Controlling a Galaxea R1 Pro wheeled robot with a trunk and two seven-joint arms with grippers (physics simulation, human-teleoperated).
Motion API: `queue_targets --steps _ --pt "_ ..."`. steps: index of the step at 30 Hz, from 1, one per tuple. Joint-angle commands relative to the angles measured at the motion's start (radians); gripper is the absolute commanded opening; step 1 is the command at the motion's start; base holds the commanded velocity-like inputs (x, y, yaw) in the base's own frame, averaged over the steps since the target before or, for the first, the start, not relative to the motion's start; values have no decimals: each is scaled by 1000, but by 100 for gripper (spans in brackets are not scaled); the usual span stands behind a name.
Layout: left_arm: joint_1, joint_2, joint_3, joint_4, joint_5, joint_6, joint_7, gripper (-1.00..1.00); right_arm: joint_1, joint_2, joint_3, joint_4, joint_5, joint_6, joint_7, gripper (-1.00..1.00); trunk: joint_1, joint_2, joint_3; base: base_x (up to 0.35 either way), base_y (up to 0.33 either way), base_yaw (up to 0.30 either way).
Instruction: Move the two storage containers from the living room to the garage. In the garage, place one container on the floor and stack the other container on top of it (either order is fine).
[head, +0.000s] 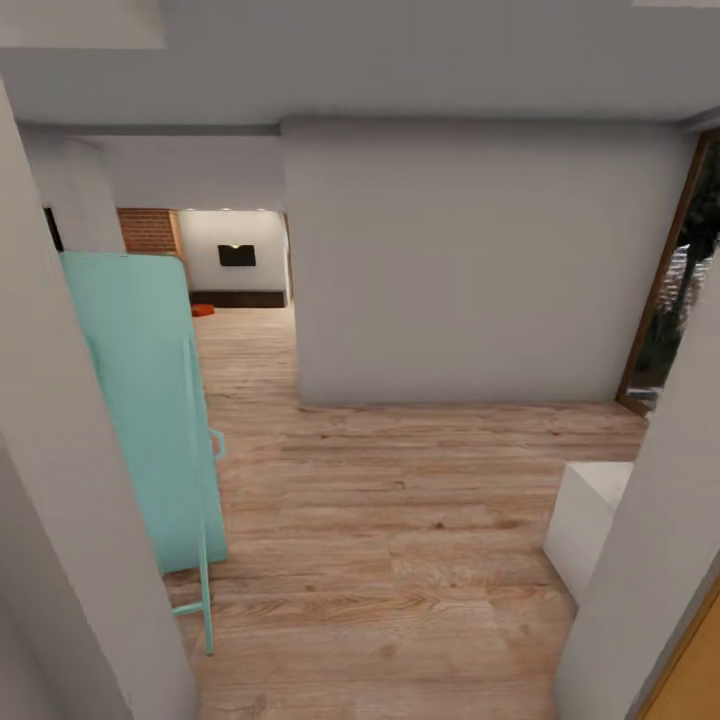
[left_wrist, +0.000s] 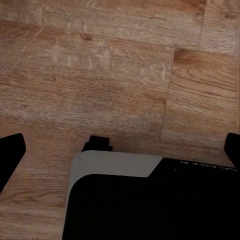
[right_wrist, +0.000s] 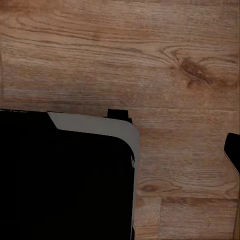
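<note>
Steer down the light wood plank floor (head: 400, 520) between the mint-green folded frame (head: 150, 400) and the plain grey wall block (head: 470, 270) — a small orange-red container (head: 203, 310) sits far ahead near the red brick wall (head: 147, 230). Left hand (left_wrist: 120, 150) hangs spread and empty; the right hand is spread and empty too — keep both tucked.

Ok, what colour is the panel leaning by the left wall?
Pale mint green, the panel, frame and handle included; it shows best in the head view.
</note>
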Motion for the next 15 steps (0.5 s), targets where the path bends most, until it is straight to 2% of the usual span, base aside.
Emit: queue_targets --steps 1,15 --pt "-1 0 -9 1 9 -3 2 100 -1 0 7 3 -10 -6 5 100 1 -1 -1 322 0 0" --pt "-1 -1 -9 1 9 -3 1 100 -1 0 7 3 -10 -6 5 100 1 -1 -1 322 0 0"
